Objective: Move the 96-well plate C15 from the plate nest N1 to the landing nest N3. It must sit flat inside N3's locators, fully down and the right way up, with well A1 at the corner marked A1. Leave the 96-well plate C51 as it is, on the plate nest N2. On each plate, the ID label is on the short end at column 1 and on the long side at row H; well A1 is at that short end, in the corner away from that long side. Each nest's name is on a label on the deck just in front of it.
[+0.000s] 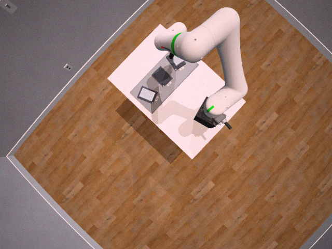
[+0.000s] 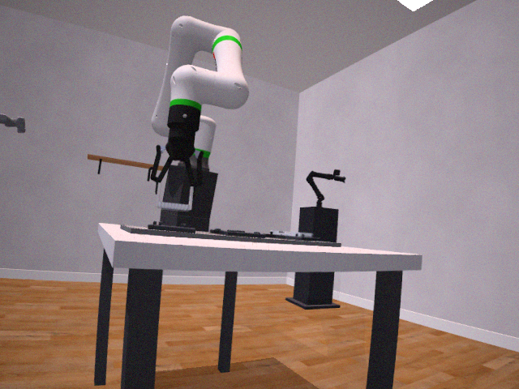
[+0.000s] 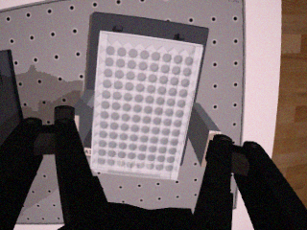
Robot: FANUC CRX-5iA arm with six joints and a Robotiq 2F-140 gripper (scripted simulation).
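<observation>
My gripper [image 2: 175, 189] is closing partway on the white well plate [image 3: 146, 111], its dark fingers pressing the plate's two long sides. The plate is hanging level in the air, clear of the dark nest [image 3: 103, 22] directly below it at one end of the deck.

Surroundings. The nest is resting on a grey pegboard deck [image 3: 38, 38], a flat sheet dotted with regular rows of small holes, which in turn is lying on a white table [image 2: 259, 255] with dark square legs. Along the same deck, the top view is showing a second, dark square nest [image 1: 162, 75] in the middle and, at the far end, a third nest carrying another white plate [image 1: 147, 94] in a dark frame. Small pale labels are sitting on the deck beside each nest; their lettering is too small to read. My own white forearm [image 1: 203, 40], banded in green, is covering part of the first nest from above.

Materials and shapes. The held plate is a matt white rectangle with a regular grid of shallow round wells. My fingers are black, angular links. Beyond the table, a small dark arm on a black pedestal [image 2: 318, 224] is standing well apart, near the wall. The floor [image 1: 134, 201] is warm brown wood planking.
</observation>
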